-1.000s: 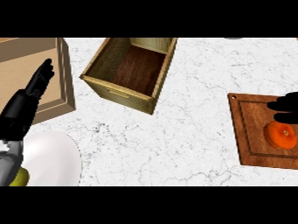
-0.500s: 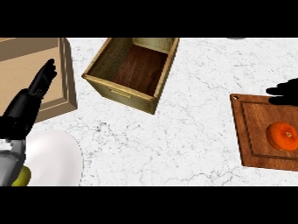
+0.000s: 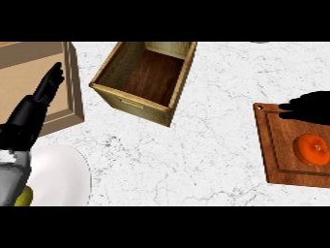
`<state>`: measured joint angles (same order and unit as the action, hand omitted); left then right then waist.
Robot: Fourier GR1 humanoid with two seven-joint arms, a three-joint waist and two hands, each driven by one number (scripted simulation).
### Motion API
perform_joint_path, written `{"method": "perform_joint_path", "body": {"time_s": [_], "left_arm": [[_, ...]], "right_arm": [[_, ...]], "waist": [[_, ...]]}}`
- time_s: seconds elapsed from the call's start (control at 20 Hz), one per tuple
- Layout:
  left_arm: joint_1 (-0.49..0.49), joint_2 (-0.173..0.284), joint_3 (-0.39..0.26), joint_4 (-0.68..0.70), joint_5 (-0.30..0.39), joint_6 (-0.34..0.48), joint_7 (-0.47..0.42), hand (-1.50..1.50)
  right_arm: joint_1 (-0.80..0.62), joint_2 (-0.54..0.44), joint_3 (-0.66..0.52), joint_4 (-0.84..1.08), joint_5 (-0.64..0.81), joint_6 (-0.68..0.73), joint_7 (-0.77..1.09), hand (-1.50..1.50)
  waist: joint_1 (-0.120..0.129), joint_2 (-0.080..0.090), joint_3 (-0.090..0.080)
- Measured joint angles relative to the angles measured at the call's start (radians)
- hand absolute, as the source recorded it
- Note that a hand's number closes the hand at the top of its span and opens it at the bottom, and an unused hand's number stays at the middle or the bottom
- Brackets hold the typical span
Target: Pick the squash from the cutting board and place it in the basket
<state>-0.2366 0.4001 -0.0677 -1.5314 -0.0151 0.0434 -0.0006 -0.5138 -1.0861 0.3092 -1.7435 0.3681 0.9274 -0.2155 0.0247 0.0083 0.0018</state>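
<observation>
Right hand (image 3: pixel 317 107) is drifting left over cutting board, fingers unreadable, gripping nothing; squash sitting on cutting board (image 3: pixel 281 160), basket (image 3: pixel 147 80) waiting.

White marble counter (image 3: pixel 196 150)

Wooden basket (image 3: pixel 147 80) and cutting board (image 3: pixel 285 145), seemingly marble counter (image 3: pixel 203 140)

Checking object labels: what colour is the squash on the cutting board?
Orange, seen in the head view: squash on the cutting board.
</observation>
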Motion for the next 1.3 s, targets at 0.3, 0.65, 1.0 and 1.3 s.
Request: {"method": "perform_joint_path", "body": {"time_s": [0.3,0.65,1.0,1.3], "left_arm": [[0.003,-0.001,0.025,0.011,0.004,-0.02,-0.013,0.0],[0.009,-0.012,0.04,0.004,-0.009,-0.035,-0.005,0.0],[0.053,-0.039,0.053,-0.006,-0.042,-0.037,-0.036,0.0],[0.058,-0.046,0.07,-0.037,-0.046,-0.06,-0.003,0.0]], "right_arm": [[0.013,-0.006,0.132,0.107,0.192,-0.133,-0.129,-1.5],[0.028,0.07,0.223,0.272,0.364,-0.284,-0.239,-1.5],[0.058,0.121,0.215,0.366,0.467,-0.373,-0.329,-1.5],[0.035,0.172,0.188,0.478,0.533,-0.443,-0.416,-1.5]], "waist": [[-0.002,-0.001,0.0],[-0.009,-0.004,-0.001],[-0.017,-0.007,-0.002],[-0.016,-0.007,-0.002]]}}
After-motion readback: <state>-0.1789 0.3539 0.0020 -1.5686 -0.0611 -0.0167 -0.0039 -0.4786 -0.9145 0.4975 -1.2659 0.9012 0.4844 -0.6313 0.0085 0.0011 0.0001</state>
